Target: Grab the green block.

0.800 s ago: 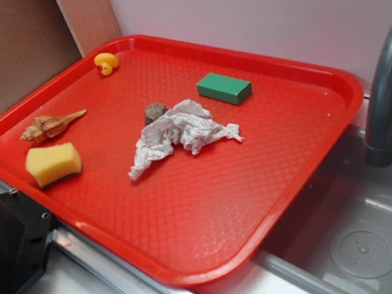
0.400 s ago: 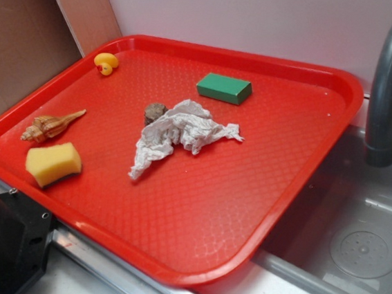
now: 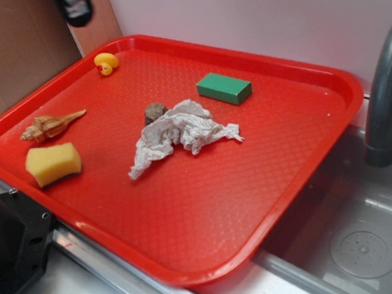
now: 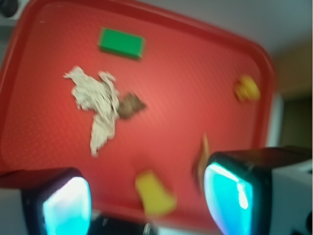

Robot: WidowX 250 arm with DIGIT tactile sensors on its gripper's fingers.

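The green block lies flat on the red tray, at its far middle, apart from everything else. It also shows near the top of the blurred wrist view. Only a dark tip of my gripper shows in the exterior view, high above the tray's far left corner, far from the block. In the wrist view my gripper is open and empty, its two fingers wide apart above the yellow sponge.
On the tray lie a crumpled paper towel, a small brown lump, a seashell, the yellow sponge and a yellow rubber duck. A grey tap and sink are at the right.
My gripper has come into the exterior view at the top left; it was out of view before. Nothing on the tray has moved.
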